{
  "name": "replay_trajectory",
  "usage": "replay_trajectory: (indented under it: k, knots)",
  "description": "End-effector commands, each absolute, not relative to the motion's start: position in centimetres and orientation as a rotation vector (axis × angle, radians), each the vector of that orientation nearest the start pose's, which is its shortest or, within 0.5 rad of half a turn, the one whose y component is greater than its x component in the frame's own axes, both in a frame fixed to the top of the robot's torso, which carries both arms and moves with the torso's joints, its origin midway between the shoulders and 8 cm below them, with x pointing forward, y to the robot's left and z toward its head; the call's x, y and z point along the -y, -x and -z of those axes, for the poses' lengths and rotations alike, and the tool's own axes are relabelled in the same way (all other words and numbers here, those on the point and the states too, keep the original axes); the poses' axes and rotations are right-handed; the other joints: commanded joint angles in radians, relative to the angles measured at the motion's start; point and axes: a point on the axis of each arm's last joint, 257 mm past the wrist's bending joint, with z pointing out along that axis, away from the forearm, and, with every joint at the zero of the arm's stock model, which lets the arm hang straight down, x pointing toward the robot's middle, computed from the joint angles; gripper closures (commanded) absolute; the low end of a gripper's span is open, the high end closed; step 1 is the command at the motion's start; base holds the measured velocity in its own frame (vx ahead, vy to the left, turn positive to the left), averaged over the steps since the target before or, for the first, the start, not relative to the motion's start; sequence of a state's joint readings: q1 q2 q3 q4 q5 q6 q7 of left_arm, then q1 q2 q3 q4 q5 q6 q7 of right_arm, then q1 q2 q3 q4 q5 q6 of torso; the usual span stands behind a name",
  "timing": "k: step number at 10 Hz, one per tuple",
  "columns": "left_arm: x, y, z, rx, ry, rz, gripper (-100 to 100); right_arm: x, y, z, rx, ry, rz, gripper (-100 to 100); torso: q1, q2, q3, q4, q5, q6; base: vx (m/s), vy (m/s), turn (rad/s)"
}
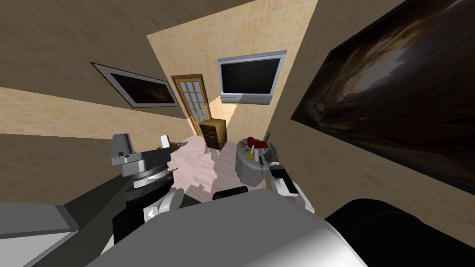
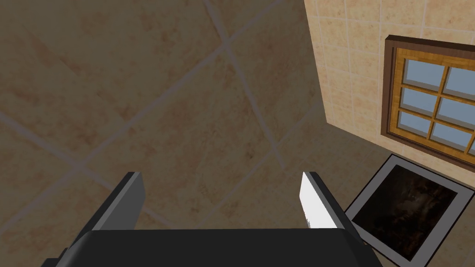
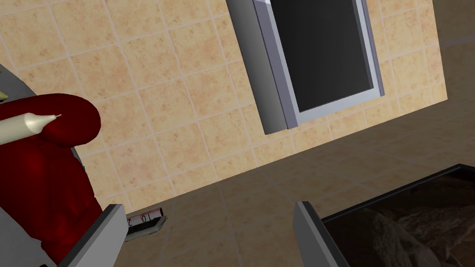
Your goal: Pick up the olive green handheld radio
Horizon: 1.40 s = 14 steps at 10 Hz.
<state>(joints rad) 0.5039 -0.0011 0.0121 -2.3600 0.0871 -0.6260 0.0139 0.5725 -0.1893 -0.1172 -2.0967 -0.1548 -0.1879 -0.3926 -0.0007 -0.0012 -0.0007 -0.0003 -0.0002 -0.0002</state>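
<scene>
A small round table with a white cloth [image 1: 246, 172] stands just ahead to the right. On it are a red object [image 1: 255, 142], a yellow piece [image 1: 250, 155] and a dark slim thing [image 1: 261, 161]; I cannot tell which is the radio. My right gripper [image 1: 270, 152] hovers at the table's right edge. In the right wrist view it [image 3: 208, 236] is open, with the red object [image 3: 41, 185] beside one finger, a white candle [image 3: 25, 126] across that object, and a small grey thing with digits [image 3: 146, 220] beyond it. A sliver of olive [image 3: 3, 96] shows at the frame's edge. My left gripper [image 1: 143, 144] is raised, open and holding nothing [image 2: 218, 199].
A wooden chest of drawers [image 1: 214, 133] stands by a glazed wooden door [image 1: 192, 102] at the far wall, under a wall screen [image 1: 248, 79]. Large dark pictures hang on the right wall [image 1: 394, 102] and the left wall [image 1: 139, 88]. Pale floor [image 1: 199, 164] lies between me and the chest.
</scene>
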Motion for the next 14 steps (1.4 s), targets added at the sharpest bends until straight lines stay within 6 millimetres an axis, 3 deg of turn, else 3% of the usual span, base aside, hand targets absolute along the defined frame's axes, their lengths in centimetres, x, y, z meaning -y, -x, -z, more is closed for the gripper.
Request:
replay_trajectory:
  k: [1,2,3,5,6,7,8,9,10,11,12,13,14]
  knots:
    - [-28.7,-29.9,-7.9,-0.411,0.547,1.396,0,37.1,-37.3,15.5,-0.798,-1.355,-1.393,-100,0.000,0.000,0.000,0.000,0.000,0.000,0.012,-0.006,0.055]
    - [-28.7,-29.9,-7.9,-0.411,0.547,1.396,0,38.2,-37.0,17.2,-0.772,-1.440,-1.402,-100,0.000,0.000,0.000,0.000,0.000,0.000,0.011,0.000,0.138]
    - [-28.7,-29.9,-7.9,-0.411,0.547,1.396,0,38.2,-37.0,17.2,-0.769,-1.442,-1.405,-100,0.001,0.000,0.000,0.000,0.000,0.000,0.008,-0.002,0.066]
    - [-28.7,-29.9,-7.9,-0.411,0.547,1.396,0,40.3,-35.9,20.7,-0.716,-1.609,-1.398,-100,0.001,0.000,0.000,0.000,0.000,0.000,0.012,-0.001,0.186]
    - [-28.7,-29.9,-7.9,-0.411,0.547,1.396,0,40.3,-35.8,20.7,-0.690,-1.628,-1.422,-100,0.000,0.000,0.000,0.000,0.000,0.000,0.010,-0.006,0.076]
    - [-28.7,-29.9,-7.9,-0.411,0.547,1.396,0,41.4,-35.1,22.6,-0.650,-1.717,-1.417,-100,0.000,0.000,0.000,0.000,0.000,0.000,0.011,-0.003,0.147]
    - [-28.7,-29.9,-7.9,-0.411,0.547,1.396,0,41.4,-35.1,22.6,-0.639,-1.724,-1.426,-100,0.000,0.000,0.000,0.000,0.000,0.000,0.009,-0.006,0.069]
    - [-28.7,-29.9,-7.9,-0.411,0.547,1.396,0,42.5,-34.2,24.5,-0.588,-1.816,-1.421,-100,0.000,0.000,0.000,0.000,0.000,0.001,0.010,-0.001,0.162]
    - [-28.7,-29.9,-7.9,-0.411,0.547,1.396,0,42.5,-34.2,24.5,-0.581,-1.821,-1.427,-100,0.000,0.000,0.000,0.000,0.000,0.000,0.009,-0.005,0.077]
    - [-28.7,-29.9,-7.9,-0.411,0.547,1.396,0,43.5,-33.3,26.4,-0.519,-1.915,-1.420,-100,0.000,0.000,0.000,0.000,0.000,0.001,0.009,-0.005,0.138]
    - [-28.7,-29.9,-7.9,-0.411,0.547,1.396,0,43.5,-33.3,26.4,-0.514,-1.918,-1.424,-100,0.000,0.000,0.000,0.000,0.000,0.000,0.008,-0.006,0.083]
    - [-28.7,-29.9,-7.9,-0.411,0.547,1.396,0,44.5,-32.1,28.3,-0.449,-2.008,-1.410,-100,0.000,0.000,0.000,0.000,0.000,0.001,0.009,-0.003,0.171]
    - [-28.7,-29.9,-7.9,-0.411,0.547,1.396,0,44.5,-32.1,28.3,-0.440,-2.013,-1.417,-100,0.000,0.000,0.000,0.000,0.000,0.000,0.007,-0.009,0.077]
